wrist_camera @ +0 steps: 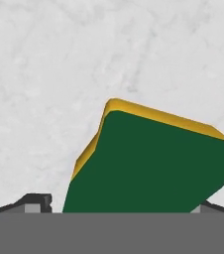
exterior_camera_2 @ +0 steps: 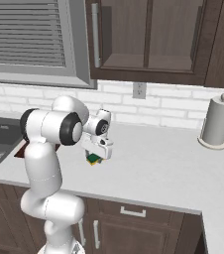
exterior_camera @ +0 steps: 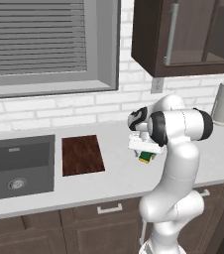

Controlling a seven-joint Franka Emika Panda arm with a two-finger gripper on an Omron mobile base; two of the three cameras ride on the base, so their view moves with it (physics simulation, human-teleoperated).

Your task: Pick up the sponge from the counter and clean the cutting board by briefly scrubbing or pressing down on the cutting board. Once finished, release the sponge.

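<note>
You have the sponge (wrist_camera: 153,163) pinched in the gripper (exterior_camera: 145,155), green face toward the hand camera and tilted, and it looks to be lifted just clear of the light surface (exterior_camera: 114,173), though contact is hard to rule out. By my reading the pickup is done and the carry is in hand: the cutting board (exterior_camera: 82,155) lies well apart to the arm's left, beside the sink (exterior_camera: 18,166). Your next move calls for a swing left over the board, then a descent until the sponge presses flat on the wood.
</note>
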